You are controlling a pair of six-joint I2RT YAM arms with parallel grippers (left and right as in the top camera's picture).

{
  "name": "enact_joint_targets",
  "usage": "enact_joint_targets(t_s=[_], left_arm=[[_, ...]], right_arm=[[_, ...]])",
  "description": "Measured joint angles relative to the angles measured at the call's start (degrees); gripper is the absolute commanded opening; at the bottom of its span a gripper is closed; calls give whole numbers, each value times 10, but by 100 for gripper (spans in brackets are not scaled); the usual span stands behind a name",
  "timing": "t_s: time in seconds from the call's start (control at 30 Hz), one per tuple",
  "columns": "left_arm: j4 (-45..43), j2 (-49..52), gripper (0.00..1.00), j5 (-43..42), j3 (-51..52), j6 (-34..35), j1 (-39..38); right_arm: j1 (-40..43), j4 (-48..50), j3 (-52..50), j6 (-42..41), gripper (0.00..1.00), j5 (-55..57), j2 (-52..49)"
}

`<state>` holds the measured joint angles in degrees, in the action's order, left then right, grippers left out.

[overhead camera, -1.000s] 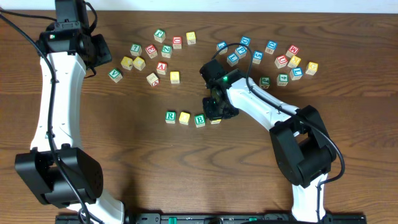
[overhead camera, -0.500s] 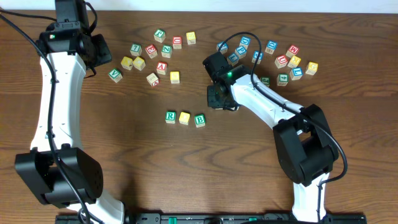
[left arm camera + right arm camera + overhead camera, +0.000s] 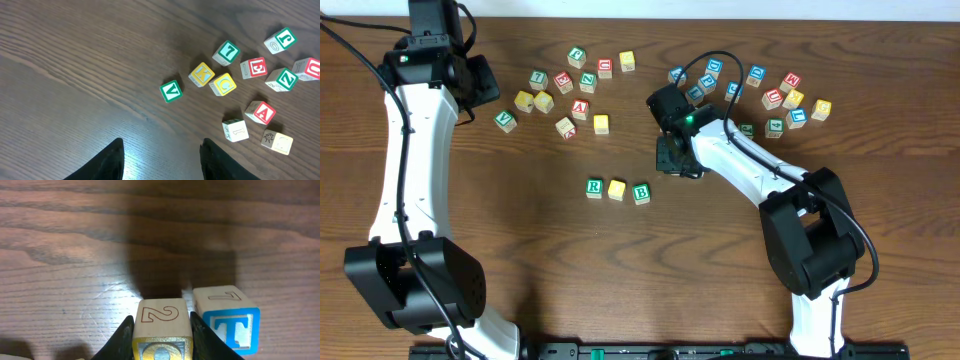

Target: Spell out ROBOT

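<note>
Table [image 3: 520,270] surface: bare brown wood fills most of the overhead view. The widest open stretch lies on the base side of the right claw [image 3: 677,162], between the two arms. The far edge runs well beyond the claw, past the loose cubes [image 3: 756,75], and is judged no risk at this step.

Loose stock: one scatter sits near the right claw, on its far side and toward its right. A second scatter, with the red A cube [image 3: 580,108], lies off toward the left arm. The left claw [image 3: 161,150] hangs near that second scatter, spread, with nothing between its fingers.

Progress: three of five places are filled. R cube [image 3: 594,187], first yellow-faced cube [image 3: 617,189] and B cube [image 3: 641,193] stand in a close row near the right claw, on its left and base side. Bare wood follows the B cube, judged room enough for two more.

In hand: the right claw is pinching the second yellow-faced cube [image 3: 161,317], one finger against each flank. T cube [image 3: 235,327] stands just beside it, outside one finger. Whether the pinched cube rests on the wood cannot be told. Left to do: seat this cube after B, then T.
</note>
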<state>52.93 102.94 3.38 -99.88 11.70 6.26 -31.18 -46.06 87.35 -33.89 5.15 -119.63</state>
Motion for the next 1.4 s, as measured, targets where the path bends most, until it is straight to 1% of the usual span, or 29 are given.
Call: enact_joint_targets(t_s=[0.2, 0.47, 0.57, 0.67, 0.77, 0.87, 0.93, 1.07, 1.4], left_arm=[[0, 0, 48, 0, 0, 0, 0], [0, 0, 49, 0, 0, 0, 0], [0, 0, 49, 0, 0, 0, 0], [0, 0, 48, 0, 0, 0, 0], [0, 0, 49, 0, 0, 0, 0], [0, 0, 49, 0, 0, 0, 0], [0, 0, 49, 0, 0, 0, 0], [0, 0, 49, 0, 0, 0, 0], [0, 0, 49, 0, 0, 0, 0]], right_arm=[[0, -1, 0, -10, 40, 3, 0], [0, 0, 0, -14, 40, 7, 0], [0, 1, 0, -13, 39, 7, 0], [0, -14, 15, 5, 41, 0, 0], [0, -39, 56, 32, 46, -19, 0], [-1, -40, 96, 70, 47, -55, 0], [-3, -41, 104, 88, 46, -77, 0], [-20, -48, 96, 108, 46, -102, 0], [-79, -42, 63, 119, 47, -121, -4]])
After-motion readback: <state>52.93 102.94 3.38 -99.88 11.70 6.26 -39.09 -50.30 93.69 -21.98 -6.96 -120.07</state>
